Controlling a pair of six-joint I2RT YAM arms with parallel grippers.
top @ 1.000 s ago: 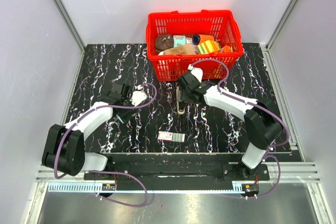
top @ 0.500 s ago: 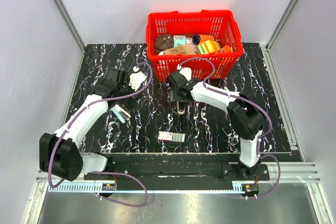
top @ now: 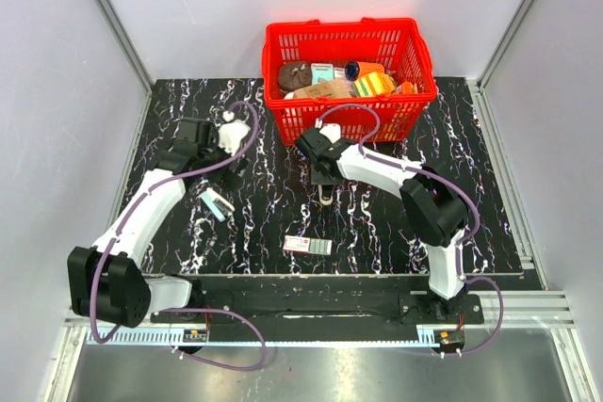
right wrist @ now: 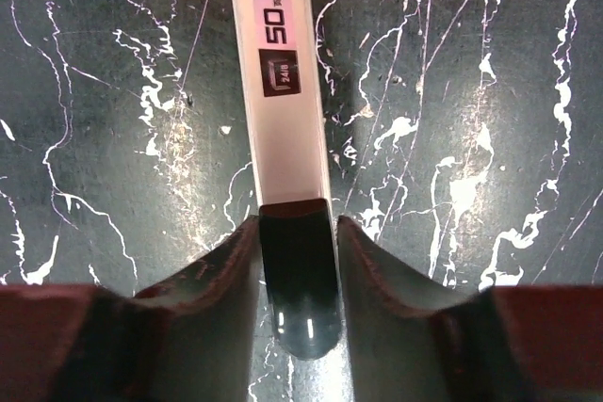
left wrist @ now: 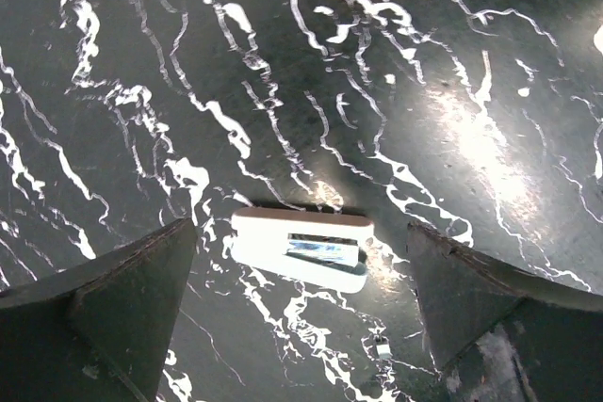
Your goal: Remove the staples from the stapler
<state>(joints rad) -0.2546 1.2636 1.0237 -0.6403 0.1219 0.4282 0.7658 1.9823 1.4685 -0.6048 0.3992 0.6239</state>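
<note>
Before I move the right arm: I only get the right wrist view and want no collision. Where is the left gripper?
Observer: The left gripper hangs over the left part of the mat, well apart from the right gripper and the stapler.
Operator: Is it holding anything?
Observer: No, it is open above a white piece that lies on the mat and seems to hold the staples.
Operator: Anything close to my arm?
Observer: The red basket stands just behind the right gripper.
</note>
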